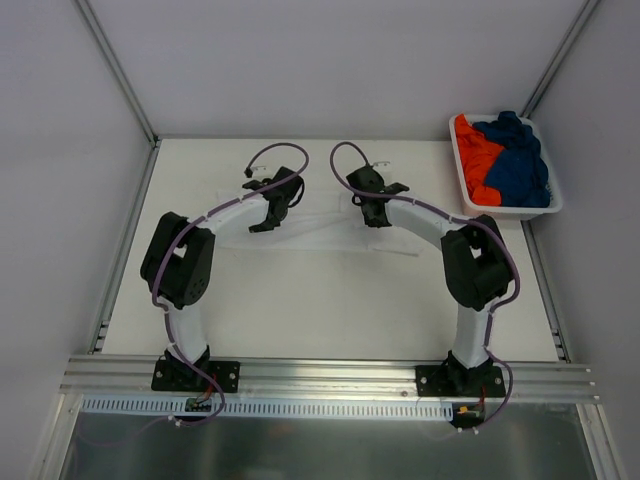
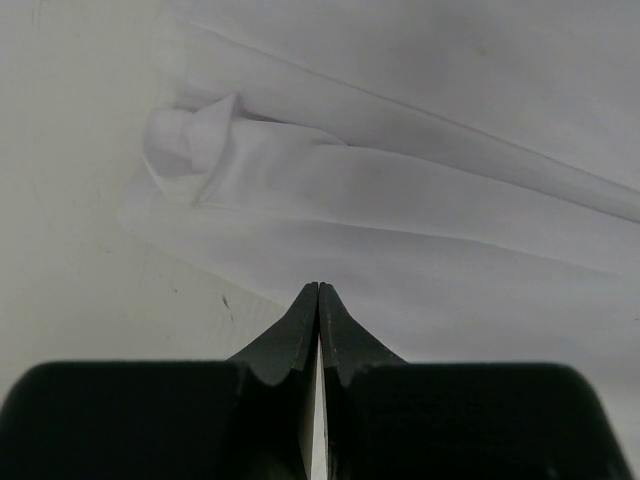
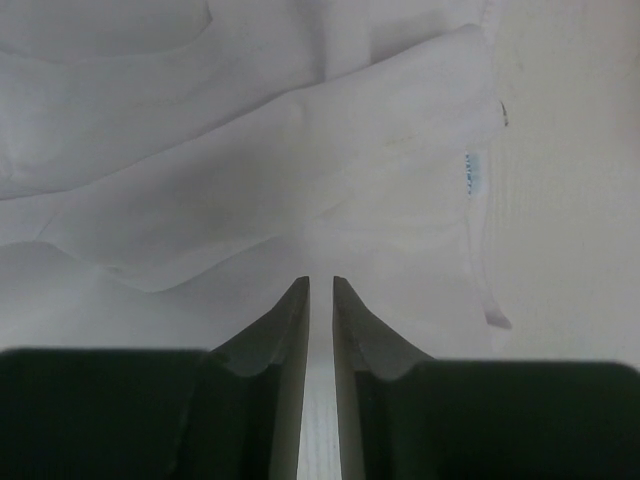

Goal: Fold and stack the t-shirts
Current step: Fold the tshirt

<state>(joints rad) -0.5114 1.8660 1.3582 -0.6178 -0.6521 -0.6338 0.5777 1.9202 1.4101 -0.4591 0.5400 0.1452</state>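
The white t-shirt (image 1: 322, 232) lies spread flat across the far middle of the table. My left gripper (image 1: 266, 220) sits low on its left part. In the left wrist view the jaws (image 2: 318, 288) are closed tip to tip at the shirt's (image 2: 420, 200) edge, with a white sliver between them. My right gripper (image 1: 373, 213) sits on the right part. In the right wrist view it (image 3: 320, 282) is closed to a narrow gap with white cloth (image 3: 250, 180) in it, near the tiny blue mark (image 3: 474, 172). The orange t-shirt (image 1: 472, 152) and the dark blue t-shirt (image 1: 520, 162) lie crumpled in the basket.
The white plastic basket (image 1: 508, 212) stands at the far right corner of the table. Metal frame rails run along the left and right table edges, and white walls close in the back and sides.
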